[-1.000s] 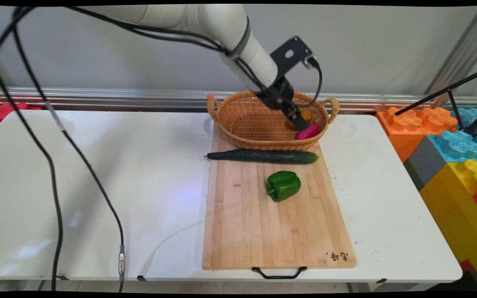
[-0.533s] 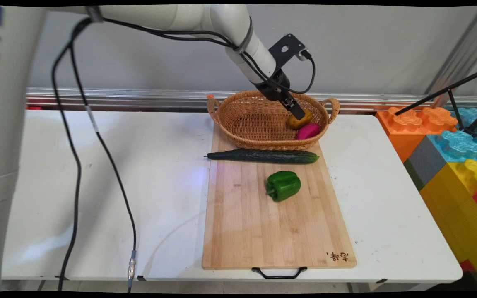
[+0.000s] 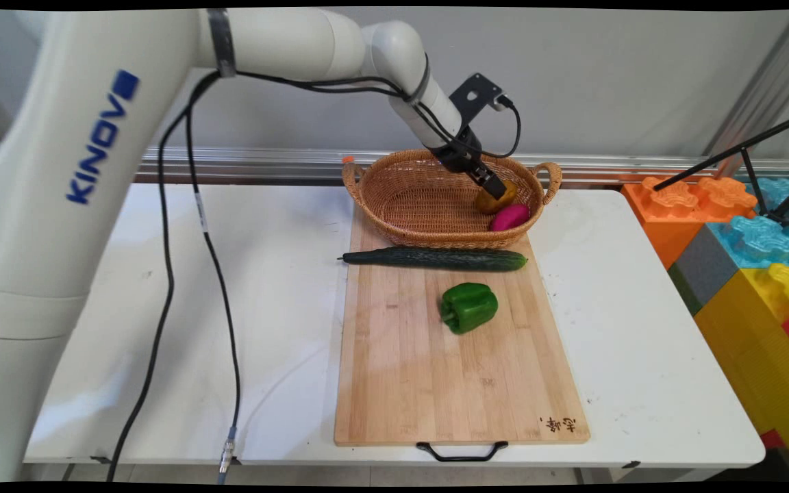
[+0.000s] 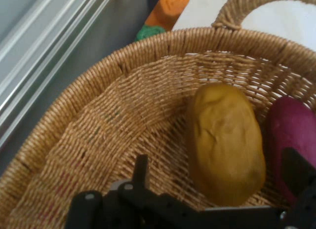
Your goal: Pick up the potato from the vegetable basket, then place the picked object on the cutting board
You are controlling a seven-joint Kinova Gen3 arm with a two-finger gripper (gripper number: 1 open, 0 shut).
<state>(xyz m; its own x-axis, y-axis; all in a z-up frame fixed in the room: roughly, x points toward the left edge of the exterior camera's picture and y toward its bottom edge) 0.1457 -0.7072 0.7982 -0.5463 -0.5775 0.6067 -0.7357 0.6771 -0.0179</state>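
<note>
Mid-frame: cucumber (image 3: 435, 258) and green pepper (image 3: 468, 307) lying on the cutting board (image 3: 435, 383), just below the basket (image 3: 401, 198). Further right, hand (image 3: 497, 190) down inside it, spread wide around the potato (image 4: 224, 140), gripping nothing, probably lining up. Purple tuber (image 3: 509, 217) just beside.

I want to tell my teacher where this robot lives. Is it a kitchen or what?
More likely a robot lab than a kitchen: a white table against a bare wall, big toy building blocks beside it, and pretend-kitchen things, a cutting board and wicker basket.
</note>
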